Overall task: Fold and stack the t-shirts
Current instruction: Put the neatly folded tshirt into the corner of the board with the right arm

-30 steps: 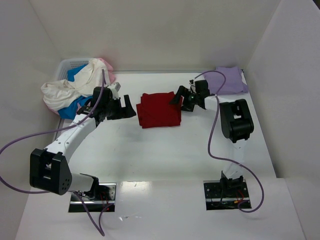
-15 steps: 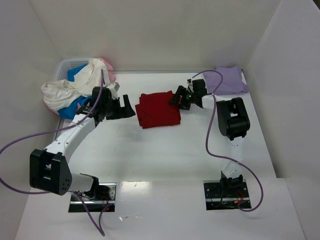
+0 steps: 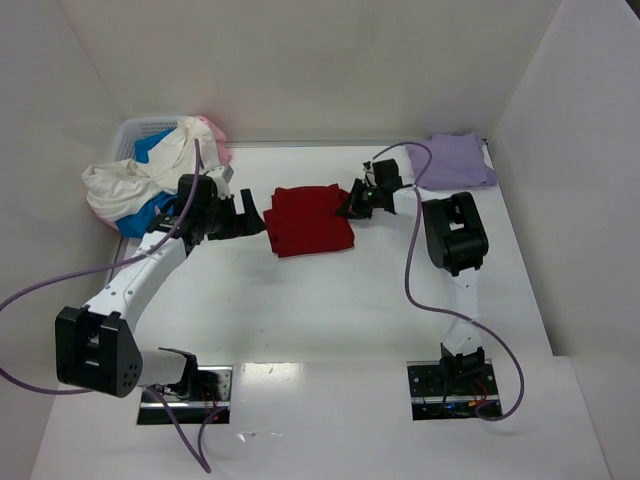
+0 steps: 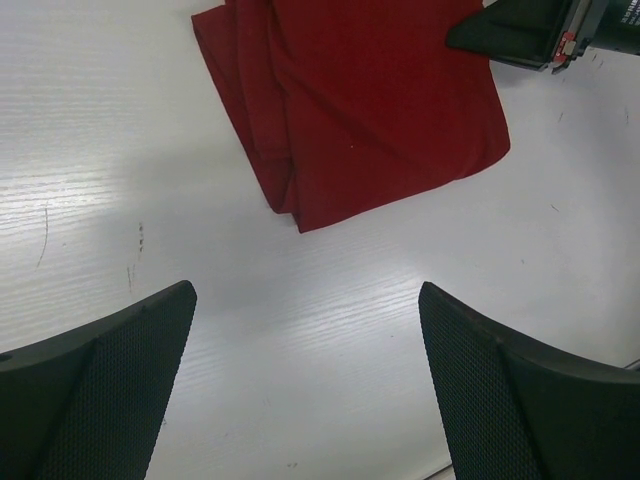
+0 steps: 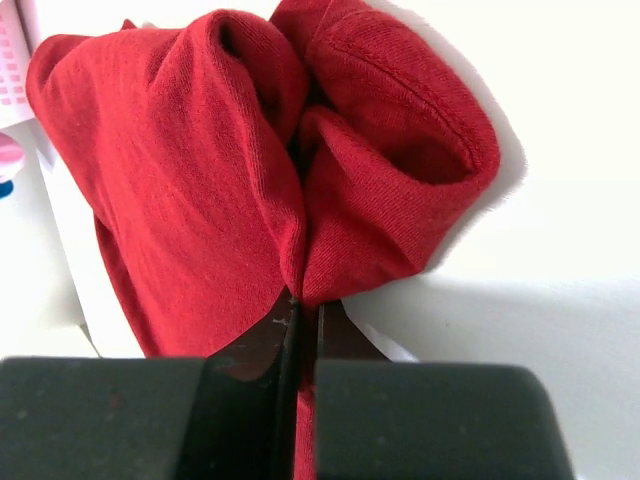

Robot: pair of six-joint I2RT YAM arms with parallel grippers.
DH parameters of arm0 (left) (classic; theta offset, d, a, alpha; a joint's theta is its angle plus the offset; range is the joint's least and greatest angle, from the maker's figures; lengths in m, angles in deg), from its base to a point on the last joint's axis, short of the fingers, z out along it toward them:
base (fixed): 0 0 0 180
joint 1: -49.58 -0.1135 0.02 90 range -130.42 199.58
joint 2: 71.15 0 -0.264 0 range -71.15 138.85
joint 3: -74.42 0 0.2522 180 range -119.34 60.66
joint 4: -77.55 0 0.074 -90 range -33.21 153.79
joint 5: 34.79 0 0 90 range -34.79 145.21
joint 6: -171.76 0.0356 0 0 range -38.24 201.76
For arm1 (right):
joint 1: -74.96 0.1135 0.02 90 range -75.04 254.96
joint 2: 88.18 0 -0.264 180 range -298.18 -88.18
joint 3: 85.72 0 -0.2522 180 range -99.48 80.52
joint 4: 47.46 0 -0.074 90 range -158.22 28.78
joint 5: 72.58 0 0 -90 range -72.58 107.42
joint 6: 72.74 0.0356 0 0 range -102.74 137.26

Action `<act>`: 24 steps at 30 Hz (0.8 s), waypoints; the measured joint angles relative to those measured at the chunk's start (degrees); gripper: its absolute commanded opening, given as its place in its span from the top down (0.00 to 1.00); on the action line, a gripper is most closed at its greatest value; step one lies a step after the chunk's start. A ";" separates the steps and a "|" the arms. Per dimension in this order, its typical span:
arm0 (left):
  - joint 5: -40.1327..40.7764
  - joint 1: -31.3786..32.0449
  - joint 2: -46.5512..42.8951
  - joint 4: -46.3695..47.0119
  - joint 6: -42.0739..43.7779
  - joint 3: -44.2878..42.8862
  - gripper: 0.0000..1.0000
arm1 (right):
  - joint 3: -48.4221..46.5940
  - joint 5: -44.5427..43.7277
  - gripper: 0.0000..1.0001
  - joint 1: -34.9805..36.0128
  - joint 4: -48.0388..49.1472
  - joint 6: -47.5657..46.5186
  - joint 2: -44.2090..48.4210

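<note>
**A thin pinch on the red shirt's edge**

From above, the red shirt (image 3: 312,220) lay folded near the middle of the table (image 3: 330,310). My right gripper (image 3: 352,205) was at its right edge and my left gripper (image 3: 245,215) was just off its left edge, not touching it. The lavender shirt (image 3: 455,162) sat folded in the far right corner. The loose shirts (image 3: 130,180) spilled over the basket (image 3: 135,130) at far left.

From my left wrist, my fingers (image 4: 110,380) stood wide apart over bare table with nothing between them. The red shirt (image 4: 370,110) lay beyond them, and the right gripper (image 4: 530,30) sat at its far corner.

From my right wrist, my jaws were pressed together on a bunched fold of the red shirt (image 5: 200,170), and the cloth puckered up right at my right gripper (image 5: 305,310).

I judged the hold risky. I could not tell how many layers I had caught. If I had only the top ones, lifting or dragging toward the lavender shirt would peel the fold open. With the left side unsupported, the shirt could sag, twist or slip free.
</note>
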 measured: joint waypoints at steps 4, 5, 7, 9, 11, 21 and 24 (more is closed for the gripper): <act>0.00 -0.46 -0.42 0.00 0.00 0.09 0.00 | -0.98 -1.29 1.00 0.17 -1.49 0.02 -0.02; 0.00 -0.57 -0.55 -0.02 0.00 0.11 0.00 | -1.36 -1.86 1.00 0.20 -1.88 0.02 -0.02; 0.02 -0.68 -0.74 -0.02 0.00 0.11 0.00 | -2.78 -2.93 1.00 0.09 -3.43 0.04 -0.04; 0.00 -0.70 -0.90 -0.02 0.00 0.11 0.00 | -5.40 -4.22 1.00 -0.02 -5.97 -0.02 -0.17; 0.00 -0.70 -1.03 -0.04 0.00 0.11 0.00 | -9.81 -6.10 1.00 -0.22 -8.90 -0.44 -0.44; -0.61 -1.46 -1.53 -0.42 0.24 0.33 0.00 | -25.46 -10.75 1.00 -5.70 -13.25 1.64 -0.46; -0.98 -1.81 -1.75 -0.39 0.98 0.33 0.00 | -27.41 -11.61 1.00 -8.17 -14.47 3.58 -0.48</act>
